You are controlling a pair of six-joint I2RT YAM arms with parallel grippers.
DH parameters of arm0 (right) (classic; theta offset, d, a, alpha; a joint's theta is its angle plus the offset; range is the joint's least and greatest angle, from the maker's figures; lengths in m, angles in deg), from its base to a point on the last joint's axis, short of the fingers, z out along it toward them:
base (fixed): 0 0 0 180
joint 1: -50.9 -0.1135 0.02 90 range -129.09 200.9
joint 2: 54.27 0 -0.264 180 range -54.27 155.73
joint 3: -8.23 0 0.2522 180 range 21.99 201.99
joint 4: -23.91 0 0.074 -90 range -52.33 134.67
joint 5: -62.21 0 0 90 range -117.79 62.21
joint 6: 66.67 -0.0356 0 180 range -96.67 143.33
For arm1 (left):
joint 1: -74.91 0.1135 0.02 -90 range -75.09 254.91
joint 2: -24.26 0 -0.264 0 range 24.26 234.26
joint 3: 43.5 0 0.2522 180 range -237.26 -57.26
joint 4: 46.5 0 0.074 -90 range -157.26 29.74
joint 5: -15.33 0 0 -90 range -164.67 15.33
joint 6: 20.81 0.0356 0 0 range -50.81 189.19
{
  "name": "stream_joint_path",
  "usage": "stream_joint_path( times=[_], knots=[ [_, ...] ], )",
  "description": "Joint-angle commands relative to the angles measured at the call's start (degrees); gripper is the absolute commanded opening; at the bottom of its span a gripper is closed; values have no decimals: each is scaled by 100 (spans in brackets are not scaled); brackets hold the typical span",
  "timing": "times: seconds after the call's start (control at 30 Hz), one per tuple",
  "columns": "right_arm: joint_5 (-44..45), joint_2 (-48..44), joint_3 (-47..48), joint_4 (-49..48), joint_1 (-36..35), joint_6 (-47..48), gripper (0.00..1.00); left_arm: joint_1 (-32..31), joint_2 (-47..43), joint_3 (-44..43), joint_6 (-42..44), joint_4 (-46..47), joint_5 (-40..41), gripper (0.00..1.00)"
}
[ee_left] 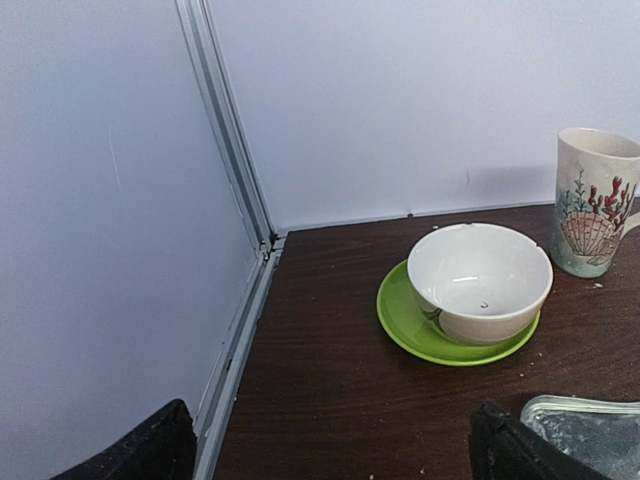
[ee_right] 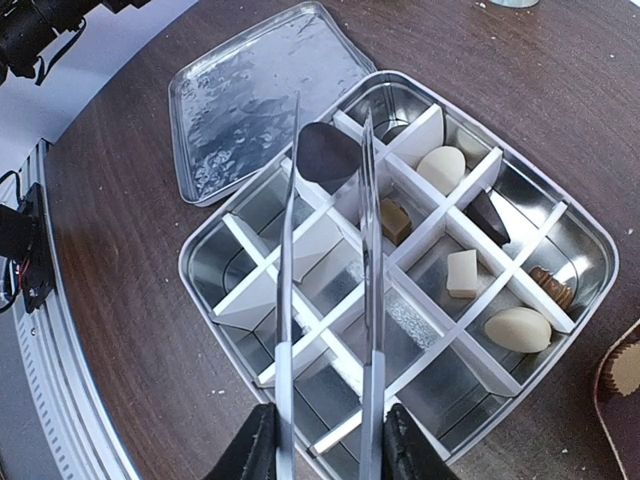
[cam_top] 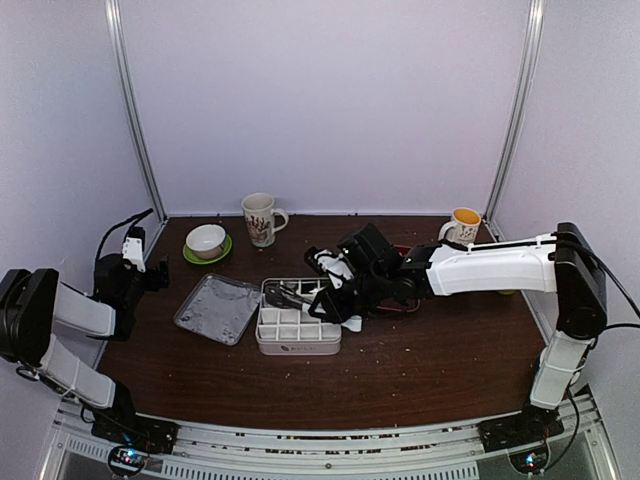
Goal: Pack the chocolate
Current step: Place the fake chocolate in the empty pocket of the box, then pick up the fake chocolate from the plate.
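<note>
At the surface's (cam_top: 430, 365) left edge the left claw (ee_left: 330, 462) gapes, released and empty. Mid-surface, the right claw (ee_right: 330, 450) is clenched on the tongs (ee_right: 285, 300). Their tips pinch a dark chocolate (ee_right: 325, 155) above the tin's (ee_right: 200, 262) corner nearest the lid (ee_right: 260, 95). Other pieces lie in its cells. I judge the chocolate light, rigid, smooth and easily marked, so pinch its broad sides gently.

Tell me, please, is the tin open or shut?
Open: the tin shows its compartments, and its lid lies on the table beside it.
</note>
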Motion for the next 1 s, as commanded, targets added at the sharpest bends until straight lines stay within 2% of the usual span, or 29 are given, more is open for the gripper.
stream_joint_path(
  times=[0.0,0.17,0.5,0.97],
  knots=[
    [186,-18,220,-247,-51,46,34,38,29,-117,20,133,-37,98],
    [226,-87,168,-329,-45,56,41,38,28,-119,20,133,-37,98],
    [377,-281,101,-393,-43,51,39,39,29,-116,20,126,-36,98],
    [1948,-1977,-1360,-651,-12,88,37,43,29,-119,24,132,-38,98]
  ],
)
